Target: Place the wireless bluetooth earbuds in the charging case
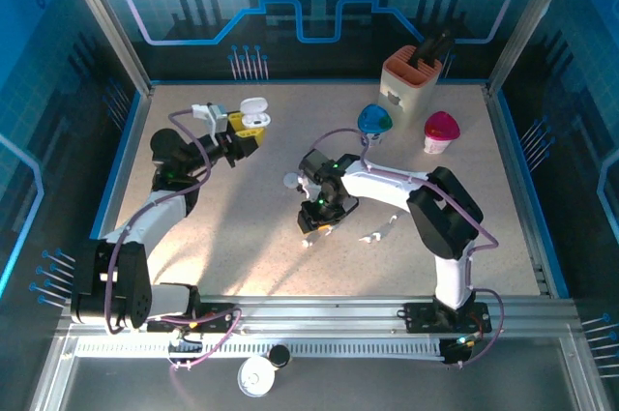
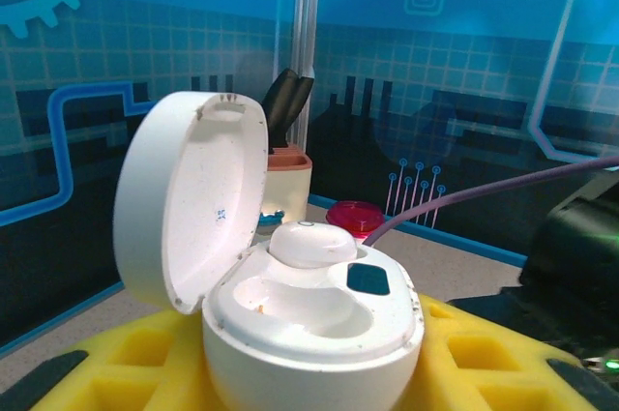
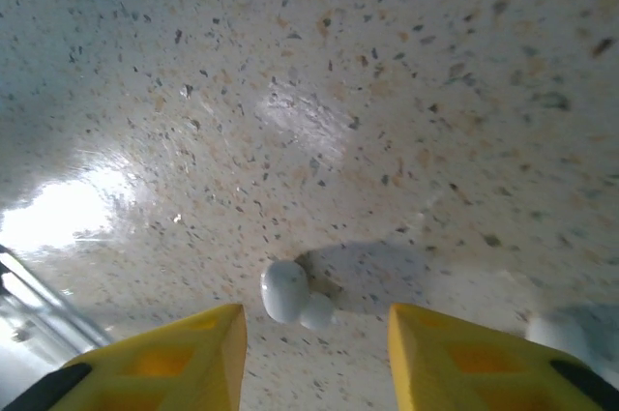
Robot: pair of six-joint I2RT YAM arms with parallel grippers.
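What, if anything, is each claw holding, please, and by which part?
Left claw grips the open charging case by its lower body. Right claw holds nothing; an earbud lies between its fingers.

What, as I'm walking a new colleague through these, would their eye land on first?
Probably the open white charging case, lid up, gripped in the left claw toward the table's far left, with a seated earbud in one well and the other empty. Next, the right claw poised open over a loose white earbud lying on the speckled table.
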